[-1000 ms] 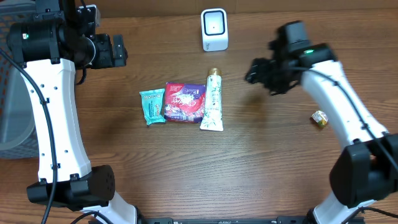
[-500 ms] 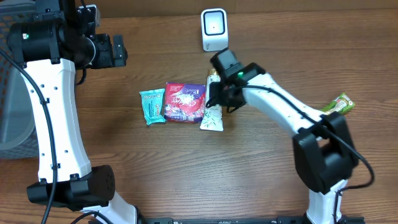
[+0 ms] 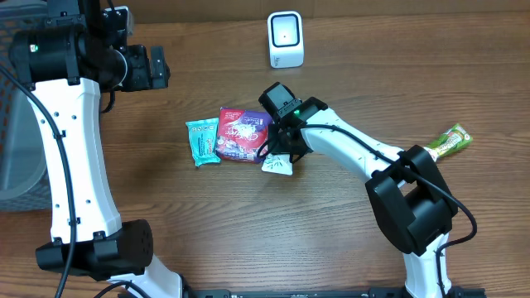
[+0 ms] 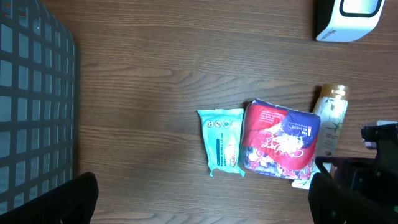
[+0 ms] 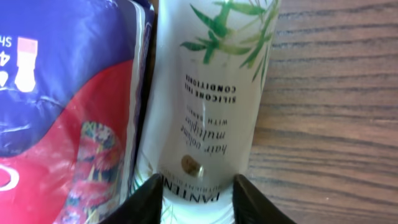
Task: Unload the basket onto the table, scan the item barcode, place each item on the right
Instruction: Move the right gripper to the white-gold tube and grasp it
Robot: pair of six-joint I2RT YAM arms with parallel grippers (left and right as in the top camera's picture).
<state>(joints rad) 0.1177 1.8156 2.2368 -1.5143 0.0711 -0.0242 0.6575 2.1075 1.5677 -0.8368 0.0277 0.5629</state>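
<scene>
Snugly, tube [image 5: 205, 106] edge against red packet [image 5: 62, 124].

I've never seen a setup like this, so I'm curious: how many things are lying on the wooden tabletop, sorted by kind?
Packets: 3 (teal packet, red-and-purple packet, green packet)
Tubes: 1 (white tube)
Scanners: 1 (white scanner)
Total: 5

Middle of the overhead frame, three things in a row on the table [image 3: 166, 215]: wipes packet [image 3: 203, 141] at left, pouch [image 3: 244, 135] just beside it, tube [image 3: 278, 164] against the pouch's right edge, lying under the right gripper [image 3: 281, 145]. The scanner [image 3: 286, 39] stands above them, top centre. A snack packet [image 3: 448, 141] lies well apart at right, with the basket [image 3: 12, 157] at the left edge.
</scene>
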